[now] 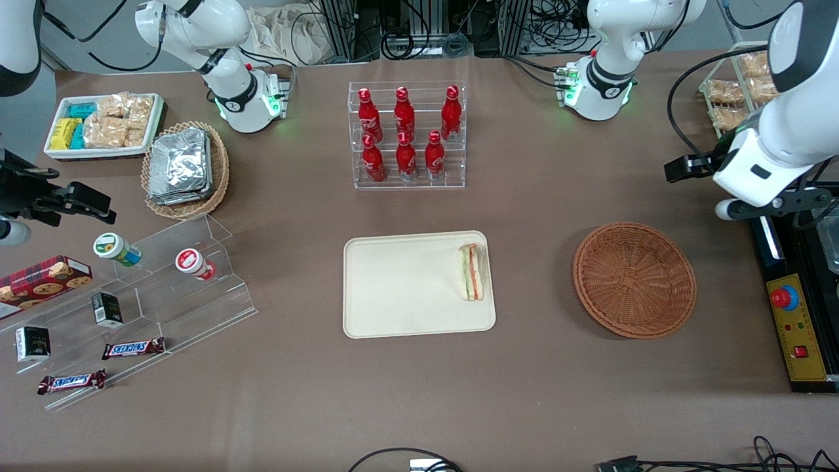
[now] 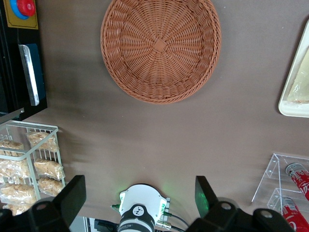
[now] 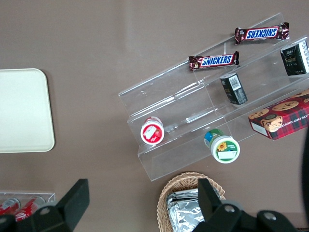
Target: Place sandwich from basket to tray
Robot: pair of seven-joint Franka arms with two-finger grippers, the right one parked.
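**Front view: sandwich on the tray, basket empty**

Front view shows the small triangular wedge sandwich (image 1: pixel 472 272) of pale bread with orange-red and green filling lying on the flat cream-beige rectangular tray (image 1: pixel 400 288), at the end nearest the round reddish-brown woven wicker basket (image 1: pixel 634 279); the basket holds nothing. The left arm's gripper (image 2: pixel 140 195) hangs high above the brown table (image 1: pixel 524 393), toward the working arm's end and well apart from tray and basket; its two dark fingers (image 2: pixel 72 195) stand spread wide with nothing between them. The placing looks done, so what remains is judged to be parking; doing that well means staying high, clear of the wire rack of tan snack packets (image 2: pixel 29 164) close below the wrist, and leaving the sandwich undisturbed.
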